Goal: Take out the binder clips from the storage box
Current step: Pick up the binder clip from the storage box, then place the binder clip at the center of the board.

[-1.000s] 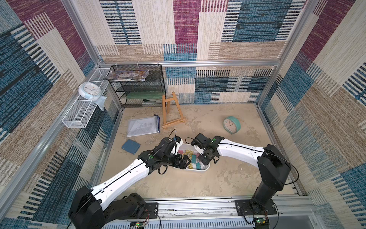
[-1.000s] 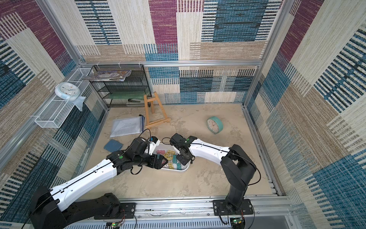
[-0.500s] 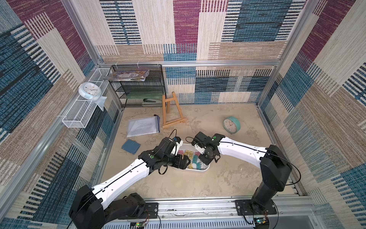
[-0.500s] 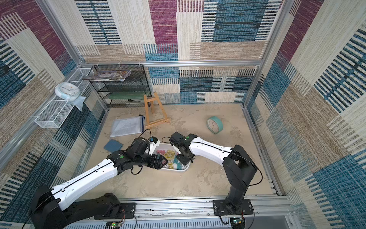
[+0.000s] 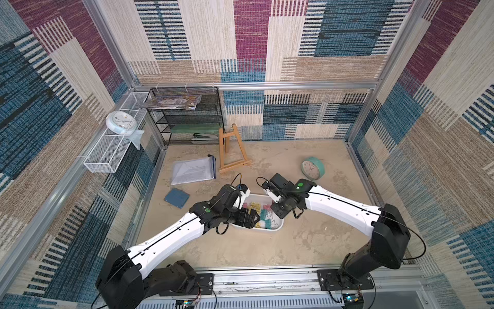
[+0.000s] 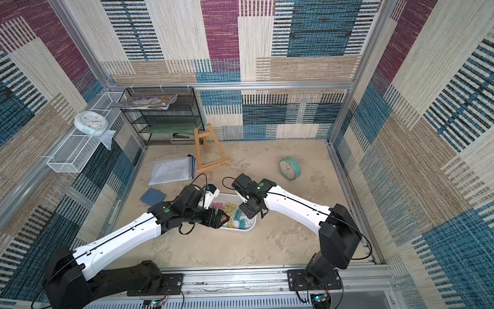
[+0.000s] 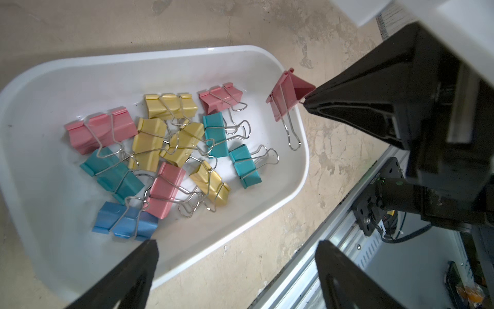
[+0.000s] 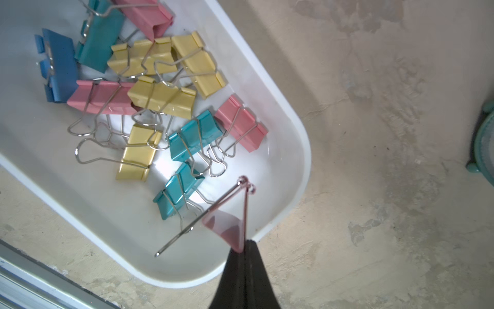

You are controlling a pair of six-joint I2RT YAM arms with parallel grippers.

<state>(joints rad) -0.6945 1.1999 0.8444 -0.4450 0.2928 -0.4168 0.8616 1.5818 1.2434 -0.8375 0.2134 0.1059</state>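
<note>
Right gripper, clamped on one pink metal binder clip, holds it above a corner of the shallow white plastic storage box. Left gripper hovers wide open. Left arm has barely moved; about a dozen pastel clips remain inside.

1. Your right gripper, clamped on a pink binder clip, is lifting slightly above the storage box rim.
2. Your right elbow is shifting outward, away from the storage box, in both top views.
</note>
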